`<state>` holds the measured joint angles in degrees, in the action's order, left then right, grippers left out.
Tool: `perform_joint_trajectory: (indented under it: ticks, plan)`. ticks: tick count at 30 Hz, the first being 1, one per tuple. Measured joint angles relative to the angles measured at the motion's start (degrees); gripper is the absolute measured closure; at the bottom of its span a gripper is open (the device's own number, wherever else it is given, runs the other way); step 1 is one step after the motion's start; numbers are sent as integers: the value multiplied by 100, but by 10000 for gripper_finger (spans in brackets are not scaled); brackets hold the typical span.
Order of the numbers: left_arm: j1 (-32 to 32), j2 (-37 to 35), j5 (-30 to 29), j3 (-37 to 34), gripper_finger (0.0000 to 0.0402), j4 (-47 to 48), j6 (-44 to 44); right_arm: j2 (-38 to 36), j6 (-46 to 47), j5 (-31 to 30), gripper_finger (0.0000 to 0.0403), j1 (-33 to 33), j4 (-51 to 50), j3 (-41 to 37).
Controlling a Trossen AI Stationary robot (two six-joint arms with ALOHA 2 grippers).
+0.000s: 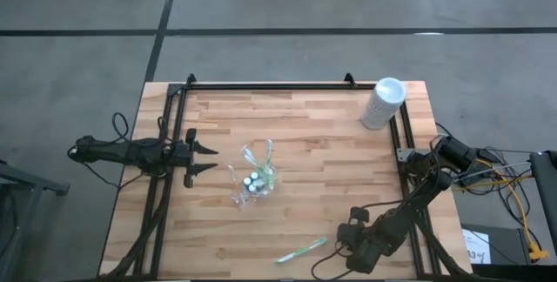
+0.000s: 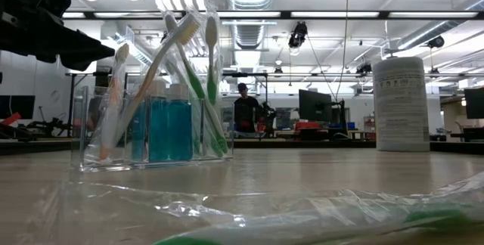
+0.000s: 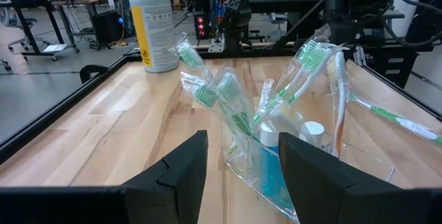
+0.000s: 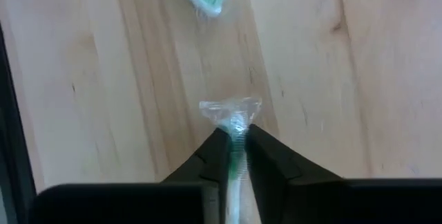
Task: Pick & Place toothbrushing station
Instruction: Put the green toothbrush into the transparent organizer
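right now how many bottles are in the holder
4 can be made out: small blue bottles side by side inside the clear holder mid-table, among the toothbrushes. More may be hidden behind these.

bare wood lies between the open left gripper (image 1: pixel 209 159) and the clear organizer (image 1: pixel 253 180) just ahead of its fingertips; bristling toothbrushes (image 3: pixel 304 68) crowd above it. the wipes canister (image 1: pixel 382 103) stands well beyond.

I see a wrapped green toothbrush (image 1: pixel 301 250) lying low-centre; the clear organiser (image 1: pixel 255 180) stands mid-frame, holding brushes and bottles.
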<state>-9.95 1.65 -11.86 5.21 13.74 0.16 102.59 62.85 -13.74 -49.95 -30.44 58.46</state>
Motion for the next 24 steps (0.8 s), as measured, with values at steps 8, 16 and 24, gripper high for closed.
perform_joint_trajectory:
  ticks: [8, 16, 24]
  plan:
    - [2, 0, 0, 0, 220, 0, 0, -63, -3, -580, 393, 0, 219, 4]
    - [0, 0, 1, 0, 220, 0, 0, -584, -177, -1770, 394, -2, 239, 4]
    - [1, 0, 1, 0, 220, 0, 0, -1374, -1088, -3731, 394, 34, 486, 4]
